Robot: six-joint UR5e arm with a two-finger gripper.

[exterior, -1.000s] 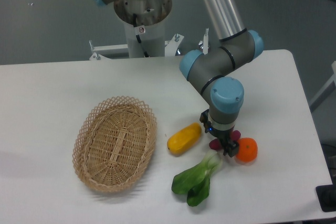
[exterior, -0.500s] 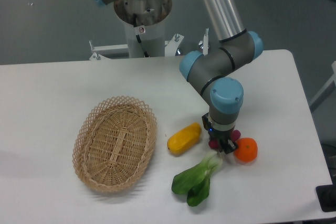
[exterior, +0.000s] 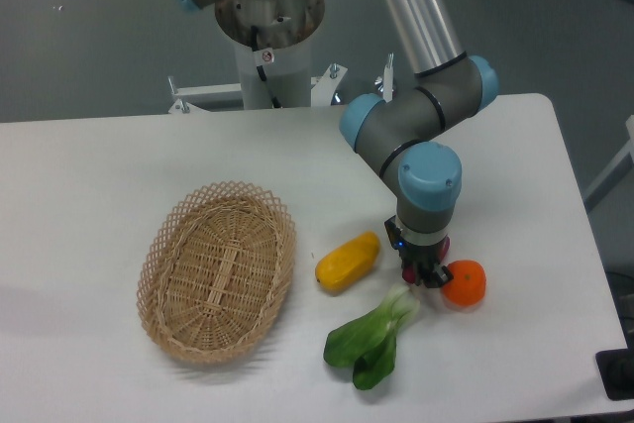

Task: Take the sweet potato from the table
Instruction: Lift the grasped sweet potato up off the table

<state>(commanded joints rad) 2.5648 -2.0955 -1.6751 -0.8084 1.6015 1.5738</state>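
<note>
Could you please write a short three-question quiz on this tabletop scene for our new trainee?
1. True or false: the wicker basket has a vegetable in it.
2. Which item lies nearest the gripper: A) the wicker basket, B) the orange, C) the robot's base?
3. Fill in: the leafy green lies on the table just below the yellow ____.

Key: 1 false, the basket holds nothing. 2 B, and the sweet potato is mostly hidden behind the wrist. 3 vegetable.
</note>
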